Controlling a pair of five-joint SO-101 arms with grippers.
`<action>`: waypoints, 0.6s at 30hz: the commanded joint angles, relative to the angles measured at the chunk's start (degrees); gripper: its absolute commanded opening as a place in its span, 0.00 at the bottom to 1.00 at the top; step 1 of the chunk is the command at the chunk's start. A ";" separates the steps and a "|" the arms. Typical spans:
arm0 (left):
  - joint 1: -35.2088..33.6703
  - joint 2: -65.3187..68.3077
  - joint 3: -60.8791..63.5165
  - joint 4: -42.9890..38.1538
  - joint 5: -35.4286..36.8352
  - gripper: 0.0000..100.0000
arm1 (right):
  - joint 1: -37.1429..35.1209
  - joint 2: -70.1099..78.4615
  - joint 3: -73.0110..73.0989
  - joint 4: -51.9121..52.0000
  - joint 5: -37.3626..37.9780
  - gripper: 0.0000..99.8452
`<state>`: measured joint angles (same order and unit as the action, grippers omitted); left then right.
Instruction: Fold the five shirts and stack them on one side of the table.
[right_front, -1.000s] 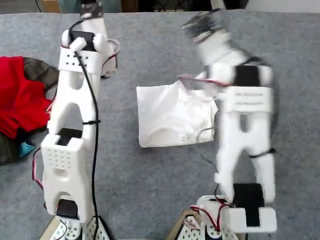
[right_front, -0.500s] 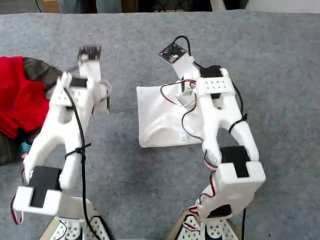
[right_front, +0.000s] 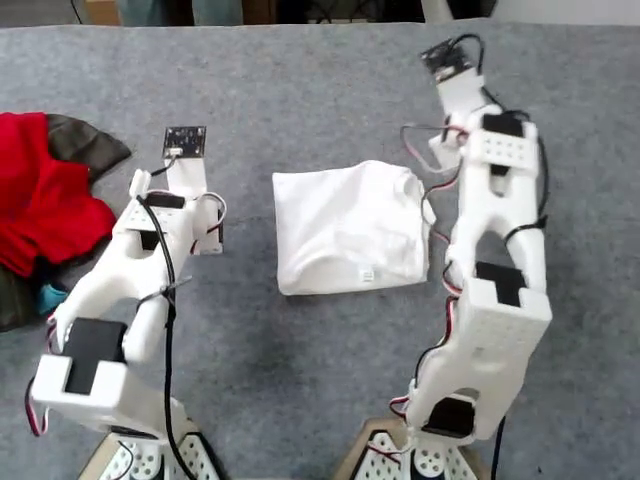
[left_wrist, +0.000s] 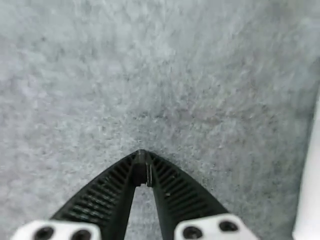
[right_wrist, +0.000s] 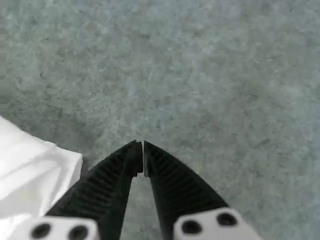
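- Two arms flank the folded white shirt (right_front: 345, 228) mid-table; bare table (right_front: 300, 380) lies open toward their bases.
- Your left gripper (left_wrist: 141, 161), jaws together, hangs over bare table off the shirt's left edge.
- At the left table edge sits the red heap (right_front: 45, 200) of shirts.
- Your right gripper (right_wrist: 139, 149), jaws together, sits off the shirt's far right corner; half a second ago that arm crossed the shirt.

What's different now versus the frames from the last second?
The right end effector swung off the white shirt to bare table beside it, shut and empty. The left end effector drew back toward its base, also shut. The shirt and red pile stayed put.
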<state>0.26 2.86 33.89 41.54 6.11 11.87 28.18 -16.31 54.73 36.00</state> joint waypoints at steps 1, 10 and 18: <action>0.40 0.44 -0.57 -1.41 0.00 0.03 | 0.53 -1.45 -10.24 11.43 0.00 0.01; 0.31 0.53 -0.57 -1.14 0.00 0.03 | -12.40 -4.79 -23.34 41.05 -5.98 0.01; -0.04 0.53 -0.57 -1.05 0.00 0.03 | -14.42 4.62 -18.51 32.70 -8.00 0.01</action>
<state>0.26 3.65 33.89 40.92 6.11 -3.43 30.46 -35.12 91.12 28.62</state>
